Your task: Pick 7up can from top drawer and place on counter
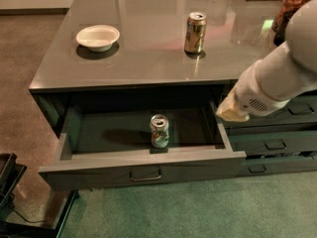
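Observation:
The 7up can (159,131), green and white with a silver top, stands upright near the front middle of the open top drawer (141,170), which has a metal bar handle on its front. The glossy grey counter (148,48) lies above it. My gripper (232,113) is at the end of the white arm coming in from the right. It hangs over the drawer's right edge, to the right of the can and apart from it.
A gold-brown can (195,32) stands on the counter at mid right. A white bowl (98,36) sits at the counter's left. Narrower stacked drawers (277,143) are on the right. A dark jar (292,4) stands at the far right.

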You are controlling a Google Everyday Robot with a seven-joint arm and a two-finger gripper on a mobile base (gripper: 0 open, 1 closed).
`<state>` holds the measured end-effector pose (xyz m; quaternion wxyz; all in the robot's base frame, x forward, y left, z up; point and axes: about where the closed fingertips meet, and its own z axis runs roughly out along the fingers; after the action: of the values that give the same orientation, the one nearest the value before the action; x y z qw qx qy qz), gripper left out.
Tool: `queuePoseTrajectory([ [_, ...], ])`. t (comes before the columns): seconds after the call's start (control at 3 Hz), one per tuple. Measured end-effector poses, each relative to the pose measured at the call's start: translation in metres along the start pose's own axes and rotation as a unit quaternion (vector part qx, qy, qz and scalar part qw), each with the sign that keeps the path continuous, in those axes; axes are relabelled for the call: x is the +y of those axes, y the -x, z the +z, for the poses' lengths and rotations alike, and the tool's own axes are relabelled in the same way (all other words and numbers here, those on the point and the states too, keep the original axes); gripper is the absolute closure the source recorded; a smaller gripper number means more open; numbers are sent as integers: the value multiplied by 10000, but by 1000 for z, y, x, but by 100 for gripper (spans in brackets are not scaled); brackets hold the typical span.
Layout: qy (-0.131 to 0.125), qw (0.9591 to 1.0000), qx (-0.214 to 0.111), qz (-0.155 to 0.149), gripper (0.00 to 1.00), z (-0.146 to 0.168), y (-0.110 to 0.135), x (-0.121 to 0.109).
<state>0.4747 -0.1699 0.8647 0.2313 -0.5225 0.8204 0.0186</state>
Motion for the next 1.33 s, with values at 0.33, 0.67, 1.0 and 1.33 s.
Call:
queuePoseTrajectory([
  [0.33,187,9987,-210,421,100,66,10,16],
  [0.67,100,9986,-269,454,100,67,12,12],
  [1.0,107,9985,-265,457,100,67,12,13],
  [1.33,69,9955,-606,727,100,81,13,17],
])
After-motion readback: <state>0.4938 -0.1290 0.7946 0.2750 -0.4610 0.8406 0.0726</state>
